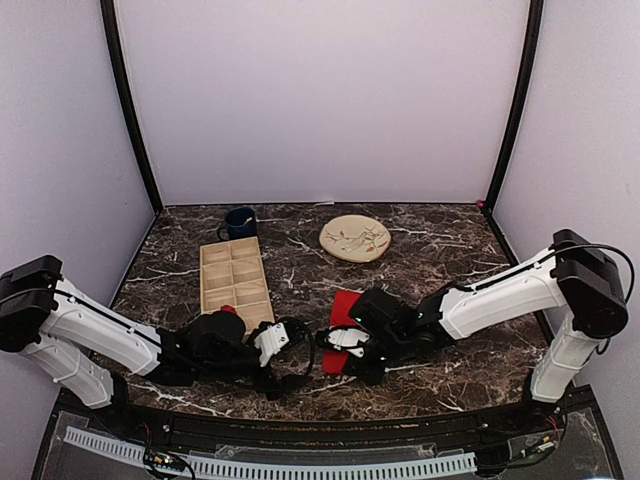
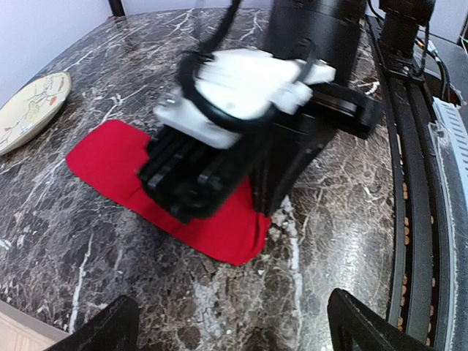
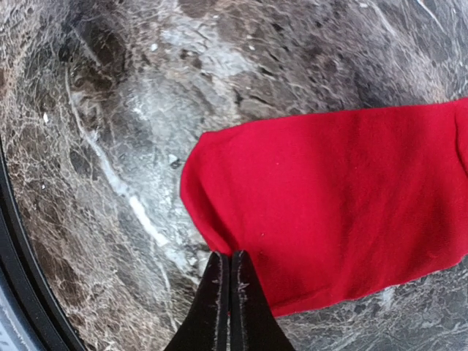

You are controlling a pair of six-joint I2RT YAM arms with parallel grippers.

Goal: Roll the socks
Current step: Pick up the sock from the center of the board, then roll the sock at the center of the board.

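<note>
We are working at a marble table [image 1: 450,260]. The red sock [image 3: 344,197] is lying flat on it toward the front, in the middle, with the plate [image 1: 355,238] farther back and apart from it. We are holding the right gripper [image 3: 226,257] low over one end of the sock. Its jaws are pressed fully together and the tips are touching the sock's edge, but we cannot tell whether any fabric is caught between them. We are holding the left gripper [image 2: 234,301] just beside it, facing the sock, with jaws spread wide and gripping nothing. A wooden tray [image 1: 235,278] is sitting to the left, with a blue mug [image 1: 238,222] just behind it. A small red thing [image 1: 229,311] is showing at the tray's near end, and we cannot tell what it is.
</note>
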